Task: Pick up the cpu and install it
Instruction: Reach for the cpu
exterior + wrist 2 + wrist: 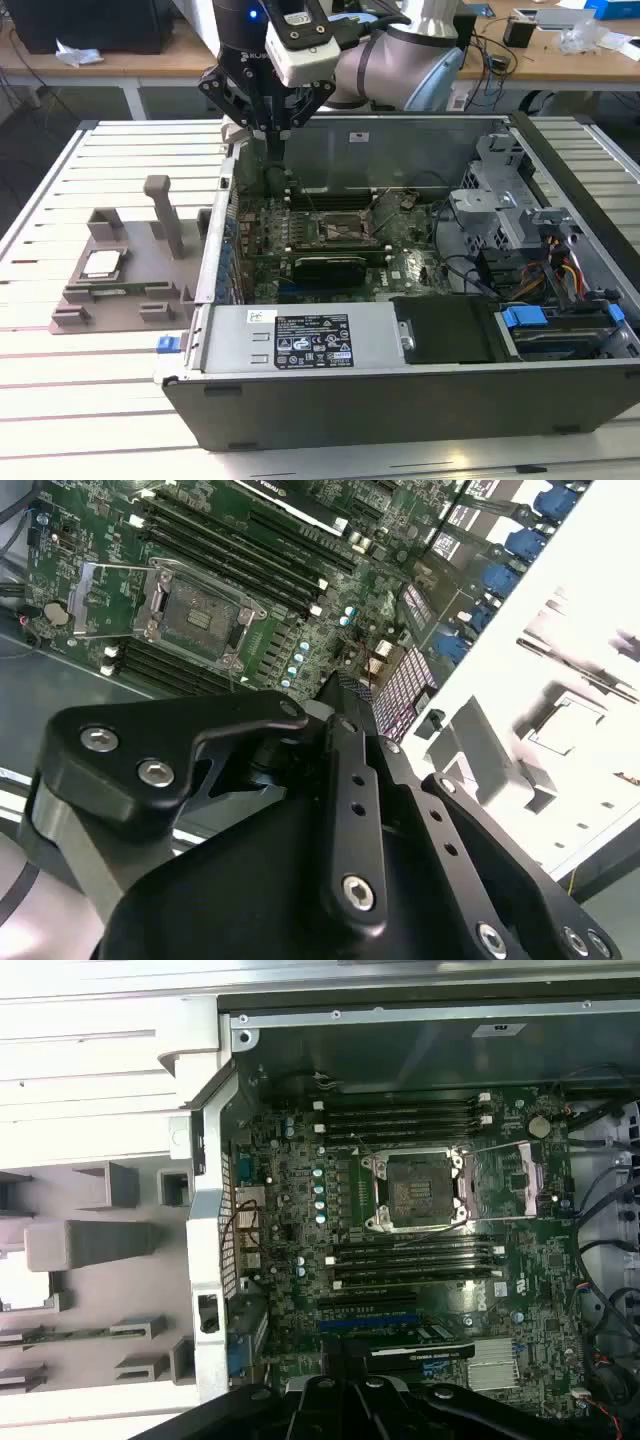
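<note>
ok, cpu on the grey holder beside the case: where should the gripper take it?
Take the cpu by two opposite edges, coming straight down from above. It lies flat, metal top up, seated in the grey holder, so probably only a top approach reaches its edges. Keep clear of the tall post toward the exterior view's right.
</note>
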Tool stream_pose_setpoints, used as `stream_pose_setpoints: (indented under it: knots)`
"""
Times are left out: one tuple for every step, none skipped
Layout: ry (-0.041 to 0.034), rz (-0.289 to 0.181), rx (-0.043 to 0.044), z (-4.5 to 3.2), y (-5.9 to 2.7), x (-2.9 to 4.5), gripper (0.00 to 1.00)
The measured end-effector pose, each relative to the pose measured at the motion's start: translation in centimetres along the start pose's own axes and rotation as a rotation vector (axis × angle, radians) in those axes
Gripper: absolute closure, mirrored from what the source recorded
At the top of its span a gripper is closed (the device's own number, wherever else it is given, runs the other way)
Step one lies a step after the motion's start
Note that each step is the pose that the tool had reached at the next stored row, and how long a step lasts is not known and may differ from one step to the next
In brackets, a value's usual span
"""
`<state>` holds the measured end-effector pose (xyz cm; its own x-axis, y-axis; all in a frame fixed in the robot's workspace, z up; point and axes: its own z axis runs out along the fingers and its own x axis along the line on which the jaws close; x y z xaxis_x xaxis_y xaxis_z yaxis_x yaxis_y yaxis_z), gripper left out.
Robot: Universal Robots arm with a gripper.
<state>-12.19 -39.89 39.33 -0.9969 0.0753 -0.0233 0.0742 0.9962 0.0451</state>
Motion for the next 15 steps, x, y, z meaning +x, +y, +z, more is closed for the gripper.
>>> stream_pose_setpoints:
  knots:
    - [0.0,0.0,0.0,0.0,0.0,0.01,0.89]
    - [-0.0001,0.0,0.0,0.0,-0.01,0.14,0.89]
    - [0.0,0.0,0.0,-0.01,-0.03,0.44,0.89]
    - [0.0,0.0,0.0,-0.02,-0.05,0.66,0.89]
    - [0.0,0.0,0.0,-0.02,-0.06,0.84,0.89]
    - [0.0,0.0,0.0001,-0.03,-0.09,1.23,0.89]
    - [0.0,0.0,0.0,-0.05,-0.15,1.98,0.89]
    - [-0.0001,0.0,0.0,-0.05,-0.18,2.39,0.89]
    - [-0.0001,0.0,-0.0001,-0.06,-0.2,2.71,0.89]
    - [0.0,0.0,0.0,-0.08,-0.25,3.32,0.89]
    - [-0.0001,0.0,0.0,-0.09,-0.3,3.97,0.89]
    - [-0.0001,0.0,0.0,-0.09,-0.31,4.21,0.89]
    - [-0.0001,0.0,0.0,-0.09,-0.34,4.52,0.89]
    - [0.0,0.0,0.0,-0.1,-0.37,4.89,0.89]
    - [0.0,0.0,0.0,-0.1,-0.38,5.11,0.89]
